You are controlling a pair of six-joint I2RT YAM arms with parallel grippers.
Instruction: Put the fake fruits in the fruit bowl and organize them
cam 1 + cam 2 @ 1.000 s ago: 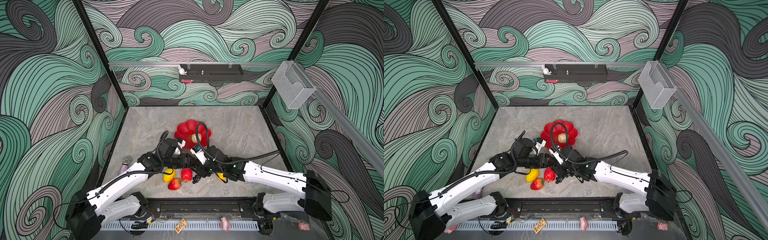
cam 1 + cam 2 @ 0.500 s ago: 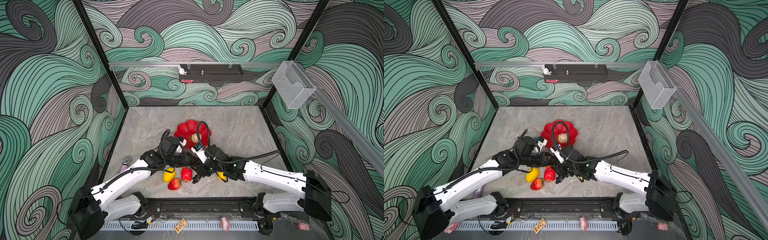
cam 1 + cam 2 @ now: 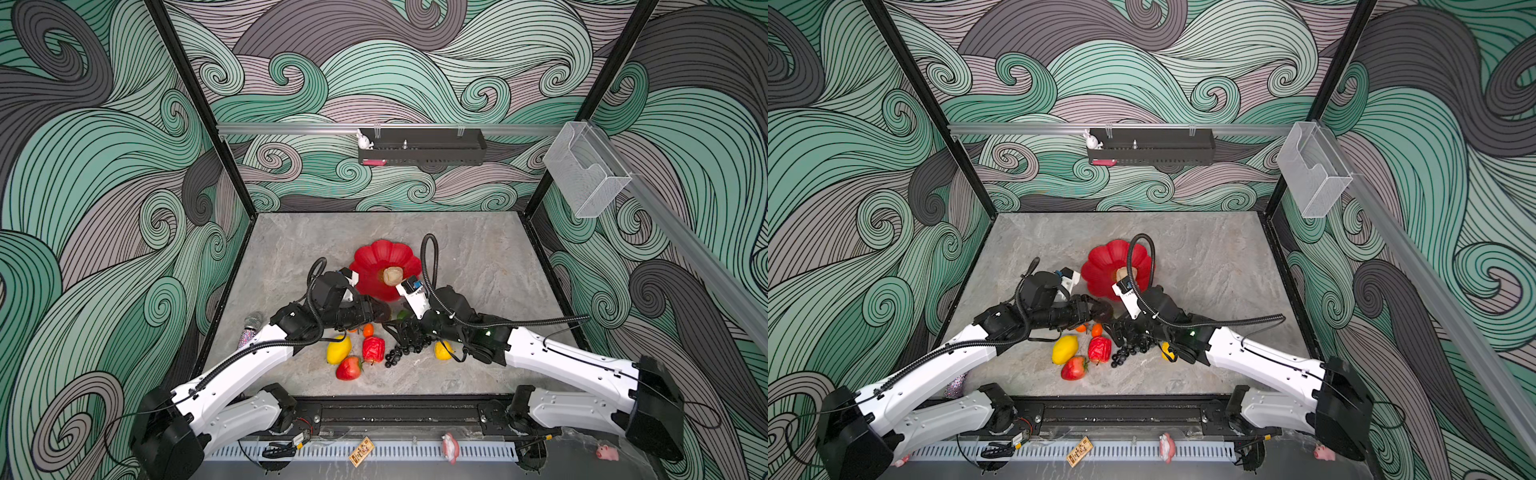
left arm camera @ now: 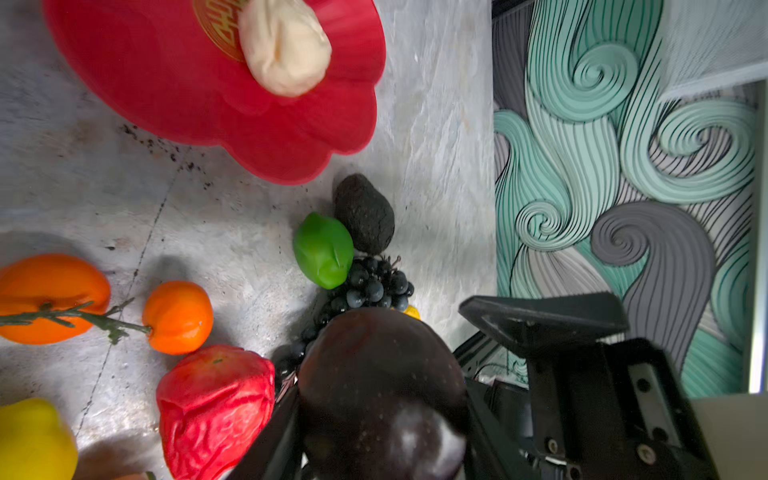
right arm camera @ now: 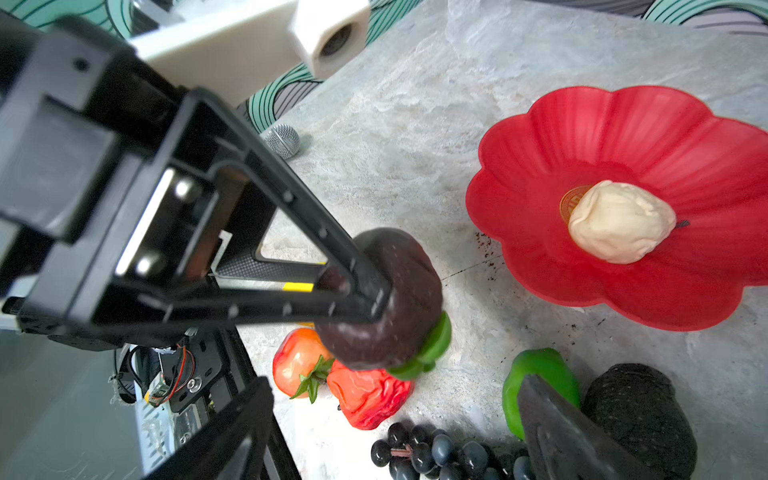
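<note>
The red scalloped fruit bowl (image 3: 374,257) (image 3: 1104,266) holds a cream pear (image 3: 392,275) (image 5: 619,222). My left gripper (image 3: 376,309) (image 4: 382,415) is shut on a dark mangosteen (image 4: 382,365) (image 5: 399,299), held above the table just in front of the bowl. My right gripper (image 3: 401,332) (image 5: 399,440) stands open over the black grape bunch (image 5: 428,453) (image 3: 401,351). One of its fingers (image 5: 561,436) is in front of the lime (image 5: 540,370), which lies next to the avocado (image 5: 640,407). A lemon (image 3: 338,349), a wrinkled red fruit (image 3: 373,348), a red apple (image 3: 348,368) and small oranges (image 4: 178,316) lie loose.
A second lemon (image 3: 442,350) lies under the right arm. A glittery microphone (image 3: 249,328) rests by the left wall. A black shelf (image 3: 422,145) and a clear bin (image 3: 586,170) hang on the walls. Pink toy figures (image 3: 451,448) sit on the front rail.
My left arm has barely moved, with its jaws narrowed on the mangosteen. My right gripper's jaws have opened wider over the grapes.
</note>
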